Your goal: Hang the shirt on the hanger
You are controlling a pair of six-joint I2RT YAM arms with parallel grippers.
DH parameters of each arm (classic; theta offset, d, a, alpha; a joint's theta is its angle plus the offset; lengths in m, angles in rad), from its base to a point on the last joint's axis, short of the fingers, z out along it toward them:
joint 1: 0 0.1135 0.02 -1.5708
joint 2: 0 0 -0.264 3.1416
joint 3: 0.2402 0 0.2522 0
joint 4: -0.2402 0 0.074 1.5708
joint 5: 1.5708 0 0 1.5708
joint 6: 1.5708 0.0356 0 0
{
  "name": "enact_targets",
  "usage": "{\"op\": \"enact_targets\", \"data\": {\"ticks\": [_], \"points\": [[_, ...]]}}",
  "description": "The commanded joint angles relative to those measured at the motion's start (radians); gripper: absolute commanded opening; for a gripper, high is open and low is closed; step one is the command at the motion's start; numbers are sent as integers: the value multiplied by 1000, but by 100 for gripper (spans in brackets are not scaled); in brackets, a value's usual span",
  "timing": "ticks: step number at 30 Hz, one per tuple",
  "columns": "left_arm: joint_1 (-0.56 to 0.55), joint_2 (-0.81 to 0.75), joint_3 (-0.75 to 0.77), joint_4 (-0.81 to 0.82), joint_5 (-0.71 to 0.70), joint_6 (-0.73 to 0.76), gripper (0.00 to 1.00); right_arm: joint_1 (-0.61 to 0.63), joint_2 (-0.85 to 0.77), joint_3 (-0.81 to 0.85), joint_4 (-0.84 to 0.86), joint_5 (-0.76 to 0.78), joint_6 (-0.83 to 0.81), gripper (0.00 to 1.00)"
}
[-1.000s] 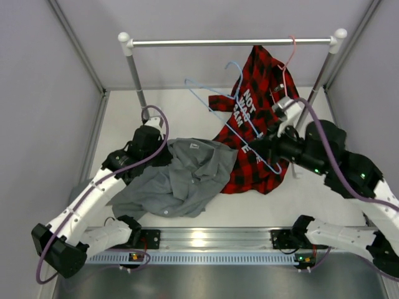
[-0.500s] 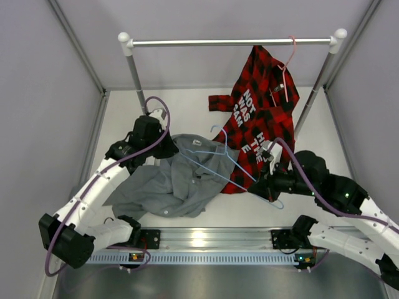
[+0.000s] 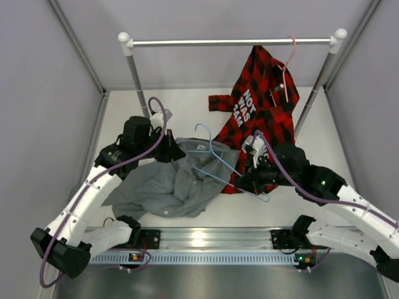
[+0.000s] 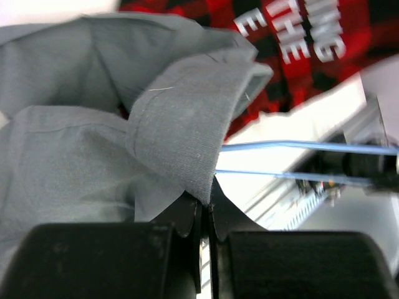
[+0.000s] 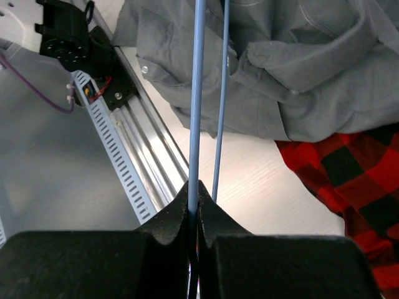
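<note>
The grey shirt lies crumpled on the table left of centre. My left gripper is shut on its collar edge and holds that edge well above the table. The light-blue wire hanger hangs over the shirt's right part with its hook toward the rail. My right gripper is shut on the hanger's lower wire; in the right wrist view the two blue wires run up across the grey shirt.
A red-and-black plaid shirt with white lettering hangs from a pink hanger on the metal rail; its hem rests on the table beside my right gripper. The rail's posts stand at the back. An aluminium mounting rail runs along the near edge.
My right arm has carried the blue hanger from beside the plaid shirt down and left, over the grey shirt. My left gripper has drawn the shirt's collar up and to the right.
</note>
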Motion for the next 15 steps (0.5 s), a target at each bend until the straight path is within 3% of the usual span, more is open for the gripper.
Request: {"op": "enact_targets", "data": {"ticks": [1,4,7,10,15], "points": [[4,-8,104,-69,206,137,0,-1,54,26,167,-111,-36,0],[1,-13,169,-164,300,230,0,-10,137,49,194,-266,-51,0],[-2,-33,255,-268,294,291,0,-8,205,61,271,-299,-19,0],[-2,-51,333,-310,274,282,0,-7,210,48,361,-224,48,0],[-1,-40,505,-379,211,277,0,54,107,-85,741,-40,127,0]]}}
